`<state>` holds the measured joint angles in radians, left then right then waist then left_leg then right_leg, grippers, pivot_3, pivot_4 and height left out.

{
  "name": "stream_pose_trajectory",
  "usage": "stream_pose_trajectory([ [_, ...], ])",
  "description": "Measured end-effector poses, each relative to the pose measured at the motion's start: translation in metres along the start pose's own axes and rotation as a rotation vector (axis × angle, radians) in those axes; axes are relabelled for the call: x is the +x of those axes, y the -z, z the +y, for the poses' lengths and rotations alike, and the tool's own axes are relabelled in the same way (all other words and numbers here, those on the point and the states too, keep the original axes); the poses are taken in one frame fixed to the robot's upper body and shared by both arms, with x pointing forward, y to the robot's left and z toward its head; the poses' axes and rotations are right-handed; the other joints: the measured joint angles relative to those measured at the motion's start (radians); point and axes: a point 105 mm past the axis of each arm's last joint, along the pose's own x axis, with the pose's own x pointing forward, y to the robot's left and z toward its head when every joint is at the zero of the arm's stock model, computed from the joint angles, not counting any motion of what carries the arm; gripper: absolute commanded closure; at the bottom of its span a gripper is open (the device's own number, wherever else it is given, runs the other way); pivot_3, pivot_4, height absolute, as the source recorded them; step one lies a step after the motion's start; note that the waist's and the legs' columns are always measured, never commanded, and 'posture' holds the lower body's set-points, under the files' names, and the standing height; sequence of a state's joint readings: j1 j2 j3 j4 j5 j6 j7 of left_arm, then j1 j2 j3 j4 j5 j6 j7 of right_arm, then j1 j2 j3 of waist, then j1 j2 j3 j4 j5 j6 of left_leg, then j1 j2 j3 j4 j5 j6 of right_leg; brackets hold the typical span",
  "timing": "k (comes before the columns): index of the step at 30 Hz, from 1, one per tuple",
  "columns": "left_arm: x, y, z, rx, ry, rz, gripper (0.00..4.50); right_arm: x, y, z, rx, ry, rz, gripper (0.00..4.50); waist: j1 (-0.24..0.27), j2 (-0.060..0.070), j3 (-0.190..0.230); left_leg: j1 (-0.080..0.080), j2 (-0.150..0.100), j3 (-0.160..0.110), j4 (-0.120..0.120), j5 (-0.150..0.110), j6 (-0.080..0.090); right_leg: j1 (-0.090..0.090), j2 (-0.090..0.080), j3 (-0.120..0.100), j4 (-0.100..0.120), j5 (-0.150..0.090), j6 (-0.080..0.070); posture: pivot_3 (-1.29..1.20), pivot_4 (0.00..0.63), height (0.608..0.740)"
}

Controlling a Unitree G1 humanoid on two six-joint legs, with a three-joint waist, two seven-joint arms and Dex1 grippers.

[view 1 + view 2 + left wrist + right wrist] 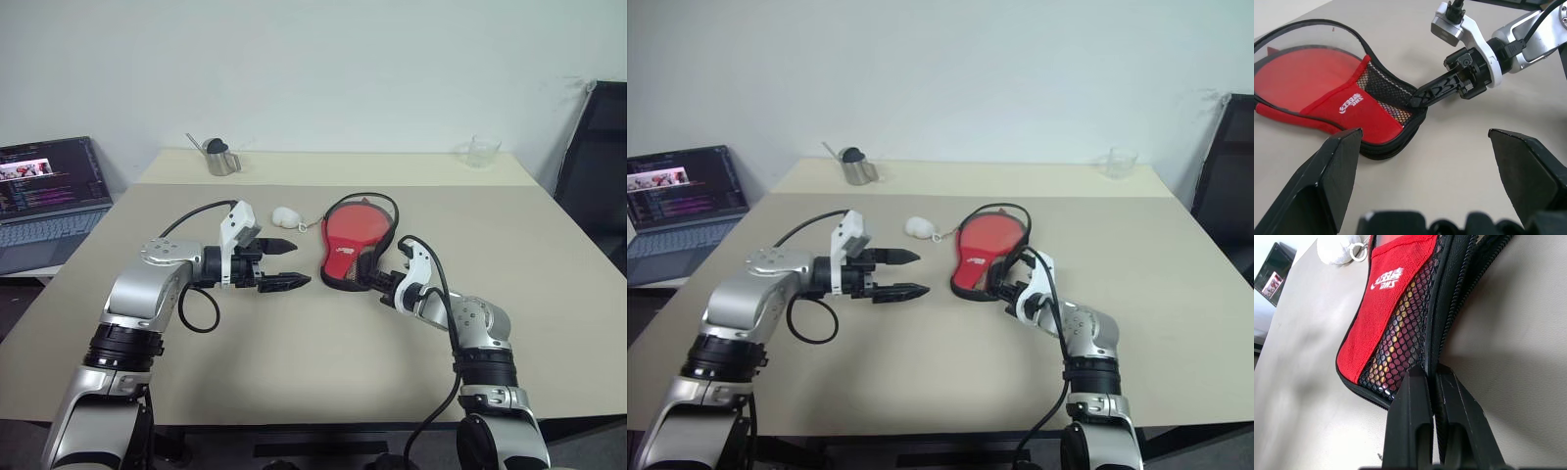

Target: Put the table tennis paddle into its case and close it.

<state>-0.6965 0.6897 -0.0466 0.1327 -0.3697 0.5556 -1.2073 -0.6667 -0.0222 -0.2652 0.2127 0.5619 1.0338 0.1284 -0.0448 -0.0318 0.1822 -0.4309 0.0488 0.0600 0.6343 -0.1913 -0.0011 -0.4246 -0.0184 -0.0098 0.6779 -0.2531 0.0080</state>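
Head views: the case (350, 245), a soft paddle-shaped pouch with a red face, black zip edging and a black mesh pocket, lay flat on the beige table (294, 343) right of centre. The right gripper (375, 282) reached forward and left, low over the table, to the narrow end of the case. The left gripper (292, 264) hovered above the table to the case's left, pointing right, fingers spread and empty. A small white fluffy object (285, 215) with a ring lay just behind it. A metal jug (221, 159), a clear glass (482, 151) and a laptop (49, 201) stood apart.

Left wrist view: the case carried a white logo (1351, 102), writing unreadable. The red paddle (1300, 73) face showed through its clear window.

Right wrist view: the black fingers (1411, 431) were pinched together on the case's black zip edge beside the mesh.
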Motion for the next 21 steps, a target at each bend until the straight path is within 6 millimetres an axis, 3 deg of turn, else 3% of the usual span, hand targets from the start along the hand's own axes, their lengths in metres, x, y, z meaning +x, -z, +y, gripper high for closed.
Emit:
stream_pose_trajectory([
  [9, 0.001, 0.000, 0.003, 0.015, -0.006, 0.011, 0.00, -0.005, 0.002, -0.003, -0.025, -0.004, 0.025, 4.49, 0.003, 0.000, 0.000, 0.000, 0.000, 0.000, 0.000, 0.000, 0.000, 0.000, 0.000, 0.000, 0.000, 0.000, 0.000, 0.00, 0.150, 0.740],
  [14, 0.002, 0.001, 0.005, 0.012, -0.004, 0.018, 0.00, -0.035, 0.008, -0.016, -0.085, -0.012, 0.092, 4.49, 0.017, 0.000, 0.000, -0.002, -0.001, 0.000, -0.003, 0.000, 0.000, 0.000, -0.001, -0.001, -0.005, 0.000, 0.000, 0.00, 0.150, 0.740],
  [21, 0.008, 0.002, 0.006, 0.013, 0.008, 0.020, 0.00, -0.072, 0.031, -0.016, -0.175, -0.051, 0.217, 4.49, 0.017, 0.000, 0.000, -0.002, -0.001, 0.000, -0.004, 0.000, 0.000, 0.000, -0.001, -0.001, -0.006, -0.001, 0.001, 0.00, 0.150, 0.740],
])
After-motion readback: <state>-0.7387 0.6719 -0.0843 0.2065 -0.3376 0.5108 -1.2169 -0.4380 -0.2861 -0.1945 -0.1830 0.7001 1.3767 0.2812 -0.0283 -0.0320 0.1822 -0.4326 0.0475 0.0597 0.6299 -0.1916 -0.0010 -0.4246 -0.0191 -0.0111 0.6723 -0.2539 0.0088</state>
